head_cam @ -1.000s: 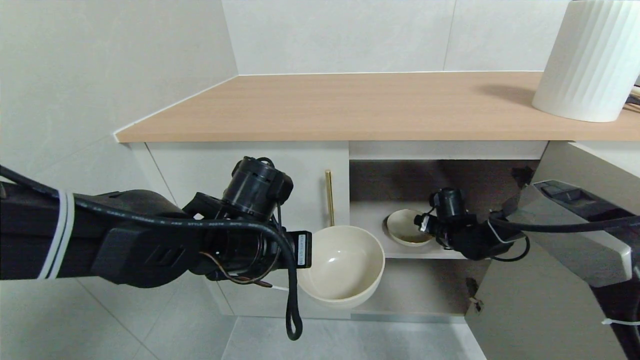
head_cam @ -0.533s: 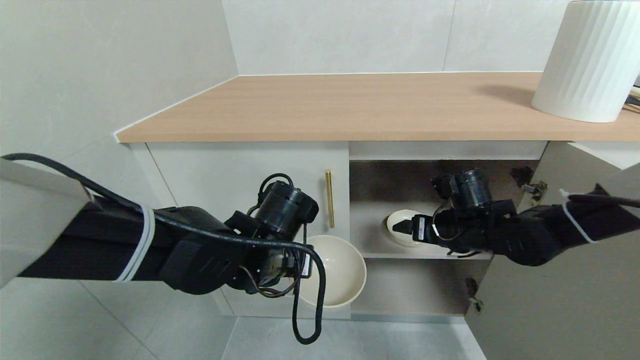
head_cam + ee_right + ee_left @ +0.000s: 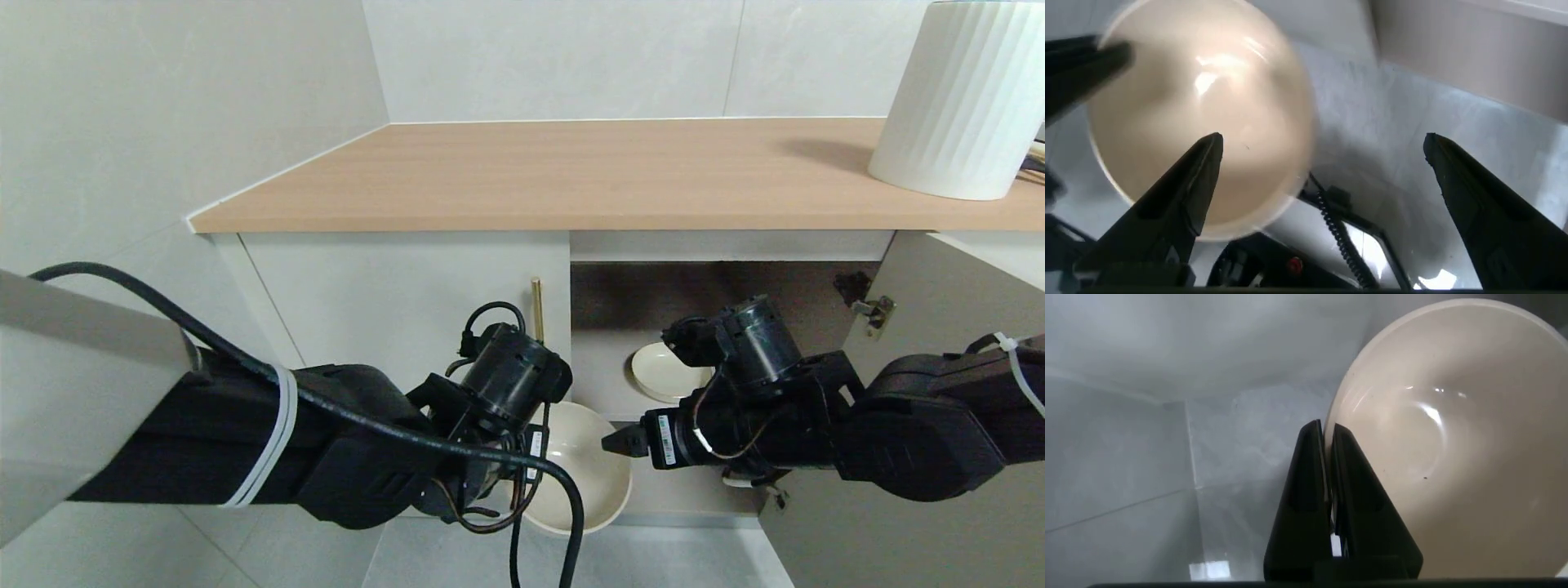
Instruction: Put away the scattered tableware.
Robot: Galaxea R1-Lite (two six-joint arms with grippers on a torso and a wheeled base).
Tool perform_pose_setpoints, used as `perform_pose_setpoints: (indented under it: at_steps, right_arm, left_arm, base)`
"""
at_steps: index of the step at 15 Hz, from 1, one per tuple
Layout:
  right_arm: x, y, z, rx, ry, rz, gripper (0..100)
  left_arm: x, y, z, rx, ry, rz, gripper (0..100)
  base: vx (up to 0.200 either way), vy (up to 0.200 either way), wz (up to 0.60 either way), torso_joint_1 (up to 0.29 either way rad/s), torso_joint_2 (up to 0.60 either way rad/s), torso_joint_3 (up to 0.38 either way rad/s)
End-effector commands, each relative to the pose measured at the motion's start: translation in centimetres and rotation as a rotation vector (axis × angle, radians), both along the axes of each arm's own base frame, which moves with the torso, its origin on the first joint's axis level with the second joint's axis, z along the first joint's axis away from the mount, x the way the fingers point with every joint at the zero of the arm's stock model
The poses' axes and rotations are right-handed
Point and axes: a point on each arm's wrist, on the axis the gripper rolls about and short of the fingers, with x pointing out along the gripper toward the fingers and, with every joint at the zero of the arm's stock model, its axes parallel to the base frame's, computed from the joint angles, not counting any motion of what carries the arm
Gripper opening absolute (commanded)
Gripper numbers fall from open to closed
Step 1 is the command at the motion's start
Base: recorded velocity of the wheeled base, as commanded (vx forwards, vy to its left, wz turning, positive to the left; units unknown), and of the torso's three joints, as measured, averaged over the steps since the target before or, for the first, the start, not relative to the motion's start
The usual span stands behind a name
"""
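Right end effector (image 3: pixel 620 443) has backed off the shelf (image 3: pixel 598 392), fingers spread wide, small dish (image 3: pixel 665 371) left sitting there. Left end effector (image 3: pixel 1327 431) clamped on the bowl (image 3: pixel 581 469) rim, now lower, beside the right one. Dish stowed; bowl probably next.

The left arm (image 3: pixel 245 441) is extended forward and low from the left side, with its wrist (image 3: pixel 510 380) at the far end. The left pincer (image 3: pixel 1327 437) is closed, its two fingers clamped on the rim of the cream bowl (image 3: pixel 1454 441), one finger on each side of the wall. The right arm (image 3: pixel 922 441) is extended across from the right side, with the forearm roughly level. The right pincer (image 3: pixel 624 441) is spread wide, its fingers (image 3: pixel 1184 196) held well apart and its tips directed toward the left arm.
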Motion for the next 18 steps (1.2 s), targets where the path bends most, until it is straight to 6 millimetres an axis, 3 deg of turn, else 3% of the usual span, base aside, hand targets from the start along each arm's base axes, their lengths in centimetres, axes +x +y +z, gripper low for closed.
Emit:
perform_pose_setpoints:
  at_steps: [1, 4, 5, 17, 18]
  right_arm:
    - [0.1, 0.5, -0.6, -0.013, 0.014, 0.007, 100]
    - [0.2, 0.9, -1.3, -0.028, 0.028, 0.013, 100]
    - [0.2, 0.9, -1.4, -0.027, 0.029, 0.012, 0]
    - [0.1, 1.1, -1.7, -0.032, 0.035, 0.018, 0]
    - [0.1, 1.2, -1.7, -0.033, 0.036, 0.020, 0]
  left_arm:
    - [-0.7, -0.2, 0.8, -0.012, -0.018, -0.017, 0]
    - [-1.5, -0.7, 0.9, -0.005, -0.025, -0.034, 0]
    - [-1.5, -0.7, 0.8, 0.001, -0.027, -0.031, 0]
    - [-1.4, -0.8, 0.4, 0.009, -0.019, -0.028, 0]
    - [-1.4, -0.8, 0.4, 0.009, -0.019, -0.028, 100]
  base:
    - [0.000, 0.000, 0.00, 0.000, 0.00, 0.000]
    - [0.000, 0.000, 0.00, 0.000, 0.00, 0.000]
    - [0.000, 0.000, 0.00, 0.000, 0.00, 0.000]
    - [0.000, 0.000, 0.00, 0.000, 0.00, 0.000]
    - [0.000, 0.000, 0.00, 0.000, 0.00, 0.000]
